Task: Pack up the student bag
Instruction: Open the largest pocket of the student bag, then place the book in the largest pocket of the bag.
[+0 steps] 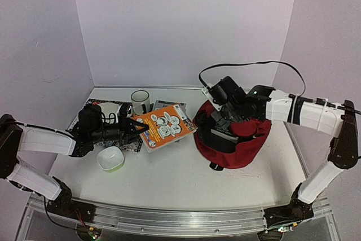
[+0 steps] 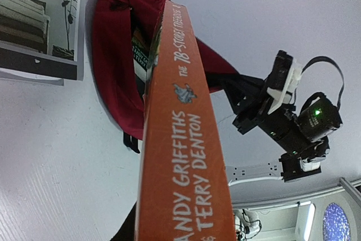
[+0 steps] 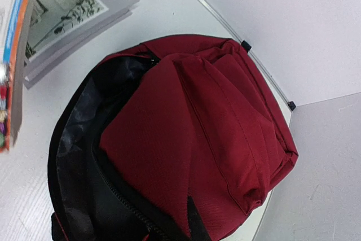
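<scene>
Student bag (image 1: 242, 150) unzipped, dark book (image 2: 138, 55) inside, right gripper (image 1: 223, 117) clenched at its rim, left gripper (image 1: 137, 128) grasping orange book (image 1: 166, 127).

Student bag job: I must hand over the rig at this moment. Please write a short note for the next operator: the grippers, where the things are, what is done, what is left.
Left gripper: shut on the orange book, held up left of the bag, not yet in.
Right gripper: shut at the bag's open top edge; whether it pinches fabric is unclear.
Bag: right of middle, zipper open.
Done: a green-spined book seems already inside.
Left: put the orange book in. The mug, bowl and magazines lie outside, perhaps to pack too.
</scene>
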`<state>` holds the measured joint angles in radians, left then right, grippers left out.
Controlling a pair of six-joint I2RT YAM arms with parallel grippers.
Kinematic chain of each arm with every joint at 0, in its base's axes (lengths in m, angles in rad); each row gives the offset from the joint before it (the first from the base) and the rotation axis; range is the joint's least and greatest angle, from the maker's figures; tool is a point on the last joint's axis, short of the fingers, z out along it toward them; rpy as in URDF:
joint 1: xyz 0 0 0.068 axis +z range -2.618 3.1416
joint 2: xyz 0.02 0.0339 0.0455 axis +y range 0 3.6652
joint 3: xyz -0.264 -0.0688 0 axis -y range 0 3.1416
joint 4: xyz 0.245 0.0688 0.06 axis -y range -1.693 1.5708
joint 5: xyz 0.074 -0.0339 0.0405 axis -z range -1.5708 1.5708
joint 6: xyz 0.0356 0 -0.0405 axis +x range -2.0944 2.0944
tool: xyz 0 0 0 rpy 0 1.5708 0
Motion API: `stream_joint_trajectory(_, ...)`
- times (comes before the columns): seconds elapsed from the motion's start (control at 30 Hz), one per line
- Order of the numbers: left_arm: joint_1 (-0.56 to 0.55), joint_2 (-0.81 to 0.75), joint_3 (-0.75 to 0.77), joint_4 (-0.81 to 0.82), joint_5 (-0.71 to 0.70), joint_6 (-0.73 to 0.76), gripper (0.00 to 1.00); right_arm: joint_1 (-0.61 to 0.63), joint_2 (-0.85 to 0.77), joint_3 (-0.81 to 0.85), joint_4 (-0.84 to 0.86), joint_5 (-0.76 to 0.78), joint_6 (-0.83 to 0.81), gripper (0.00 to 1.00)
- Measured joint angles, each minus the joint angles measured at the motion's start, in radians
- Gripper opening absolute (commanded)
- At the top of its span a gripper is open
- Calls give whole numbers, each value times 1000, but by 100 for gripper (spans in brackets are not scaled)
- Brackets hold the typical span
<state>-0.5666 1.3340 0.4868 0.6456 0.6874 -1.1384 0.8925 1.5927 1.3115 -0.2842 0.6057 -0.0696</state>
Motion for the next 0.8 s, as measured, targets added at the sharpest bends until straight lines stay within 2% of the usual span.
stream_joint_trajectory(0.2, -57, 67, 51, -1, 57, -14, 0, -1, -57, 86, -17, -31, 64, 0)
stream_joint_trajectory(0.43, -162, 194, 154, 1, 95, -27, 0, 0, -63, 109, -32, -120, 136, 0)
stream_joint_trajectory(0.8, -181, 365, 259, 1, 70, -110, 0, 27, -63, 109, -14, -199, 234, 0)
